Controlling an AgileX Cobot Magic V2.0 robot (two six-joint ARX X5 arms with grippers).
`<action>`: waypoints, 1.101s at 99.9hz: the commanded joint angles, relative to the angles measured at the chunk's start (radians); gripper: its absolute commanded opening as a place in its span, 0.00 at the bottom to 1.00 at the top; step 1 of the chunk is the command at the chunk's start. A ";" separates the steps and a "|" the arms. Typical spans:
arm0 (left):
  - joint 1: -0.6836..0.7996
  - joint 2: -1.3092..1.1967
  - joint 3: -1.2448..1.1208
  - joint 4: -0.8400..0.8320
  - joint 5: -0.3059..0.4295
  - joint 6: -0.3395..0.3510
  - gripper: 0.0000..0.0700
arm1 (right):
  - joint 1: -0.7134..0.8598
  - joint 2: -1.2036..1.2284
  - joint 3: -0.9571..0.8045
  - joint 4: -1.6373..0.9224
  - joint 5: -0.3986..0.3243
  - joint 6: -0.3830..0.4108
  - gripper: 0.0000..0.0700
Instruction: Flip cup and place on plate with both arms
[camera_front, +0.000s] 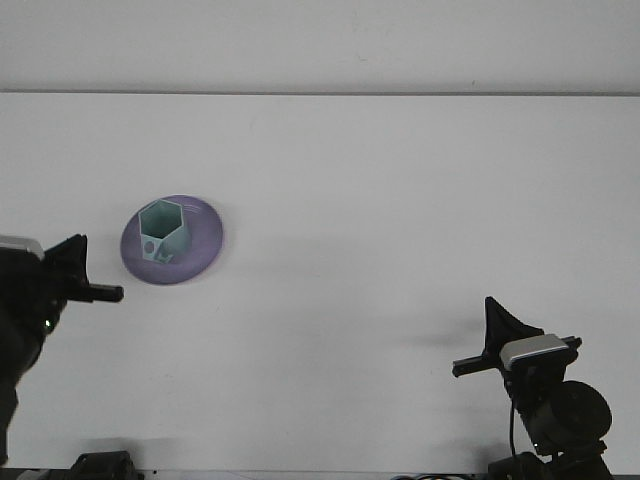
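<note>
Your left gripper (88, 280) is raised high at the table's left edge; I can't tell its finger state. Your right gripper (497, 330) shows fingers pressed together (holding nothing). The cup (161, 232) stands mouth-up on the purple plate (205, 240).

A broad white matte tabletop (380, 220) is seen filling most of the front view. Behind its far edge, a plain pale grey-white wall (320, 45) is shown running across the top. Soft grey shadows are cast on the tabletop's surface near the lower right.
</note>
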 joint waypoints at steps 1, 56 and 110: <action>-0.001 -0.117 -0.196 0.114 0.013 0.005 0.02 | 0.002 0.004 0.008 0.020 0.004 0.010 0.00; -0.001 -0.550 -0.703 0.552 0.031 -0.083 0.02 | 0.002 0.004 0.008 0.078 0.060 -0.016 0.00; -0.001 -0.550 -0.704 0.551 0.031 -0.083 0.02 | 0.002 0.004 0.008 0.078 0.060 -0.016 0.00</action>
